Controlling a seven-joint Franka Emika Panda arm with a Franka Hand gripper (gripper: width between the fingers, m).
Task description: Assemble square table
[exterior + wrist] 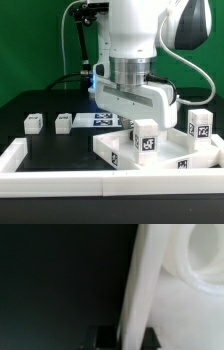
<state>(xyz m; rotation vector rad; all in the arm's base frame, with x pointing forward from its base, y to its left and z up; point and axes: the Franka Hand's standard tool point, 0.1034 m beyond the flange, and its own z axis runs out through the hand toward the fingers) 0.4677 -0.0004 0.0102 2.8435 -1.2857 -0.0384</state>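
Observation:
The square table's white slab [170,152] lies at the exterior view's right, with tags on its near edges. My gripper [127,118] comes down on the slab's far left edge. In the wrist view the gripper [127,339] is shut on that thin white rim [140,280], with a dark finger [100,338] on either side. Beside the rim is a round socket [195,269] in the slab. One tagged leg [146,139] stands upright at the slab just in front of the gripper. Another leg [200,125] stands at its far right corner. Two legs [33,122] [63,122] lie on the black table at the left.
The marker board [92,120] lies flat behind the gripper, left of it. A long low white border wall [60,182] runs along the front and up the left side [12,152]. Black table surface shows between the wall and the loose legs.

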